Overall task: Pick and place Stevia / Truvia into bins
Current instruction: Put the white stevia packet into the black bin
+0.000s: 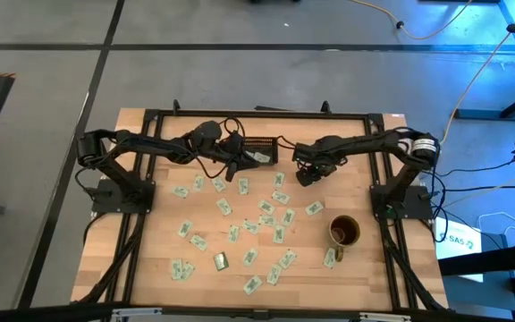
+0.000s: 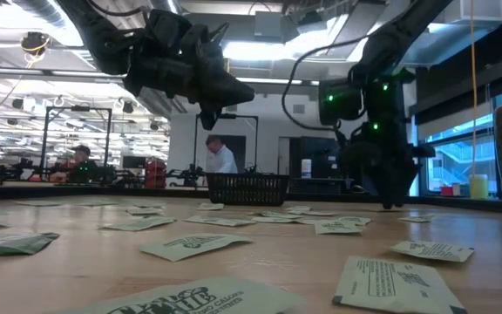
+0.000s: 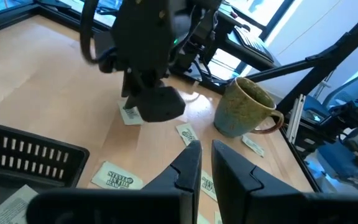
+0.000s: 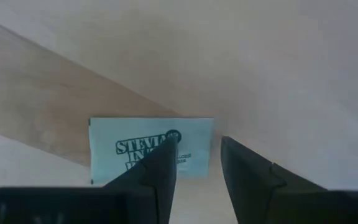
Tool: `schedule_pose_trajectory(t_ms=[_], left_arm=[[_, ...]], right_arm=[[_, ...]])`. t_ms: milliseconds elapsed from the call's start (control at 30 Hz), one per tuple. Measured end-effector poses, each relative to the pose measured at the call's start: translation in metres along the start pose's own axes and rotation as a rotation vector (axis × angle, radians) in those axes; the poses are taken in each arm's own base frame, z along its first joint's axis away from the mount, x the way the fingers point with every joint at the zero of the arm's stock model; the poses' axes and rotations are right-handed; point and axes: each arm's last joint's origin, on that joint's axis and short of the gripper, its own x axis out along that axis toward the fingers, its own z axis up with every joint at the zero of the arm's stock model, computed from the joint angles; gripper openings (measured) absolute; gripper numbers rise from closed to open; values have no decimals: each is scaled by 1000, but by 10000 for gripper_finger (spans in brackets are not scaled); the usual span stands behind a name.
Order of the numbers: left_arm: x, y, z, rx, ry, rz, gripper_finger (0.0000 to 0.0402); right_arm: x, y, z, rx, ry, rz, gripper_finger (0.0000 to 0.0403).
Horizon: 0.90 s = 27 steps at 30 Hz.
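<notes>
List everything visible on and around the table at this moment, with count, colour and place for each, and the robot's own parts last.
Stevia packets: about two dozen, pale green and white, scattered flat over the table's middle and near half; one lies under the right gripper.
Bin: one, black, slatted sides, far edge of the table at centre; a packet shows inside it.
Mug: one, brownish-gold, right side of the table, upright.
Table: one, light wood with a black frame.
People: at least two, in the room behind the table.
Left gripper: dark, raised beside the bin, jaws narrowly apart, nothing between them.
Right gripper: dark, low over a packet right of the bin, jaws open.
</notes>
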Motion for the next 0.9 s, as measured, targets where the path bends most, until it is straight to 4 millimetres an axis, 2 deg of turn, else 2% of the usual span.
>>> schedule_pose_trajectory(t_ms=[167, 467, 900], left_arm=[[0, -1, 0, 0, 9, -23, 31], [0, -1, 0, -1, 9, -23, 31], [0, -1, 0, -1, 9, -22, 31]], right_arm=[[8, 1, 3, -30, 50, 21, 97], [9, 1, 4, -49, 48, 29, 10], [10, 2, 4, -49, 45, 30, 8]])
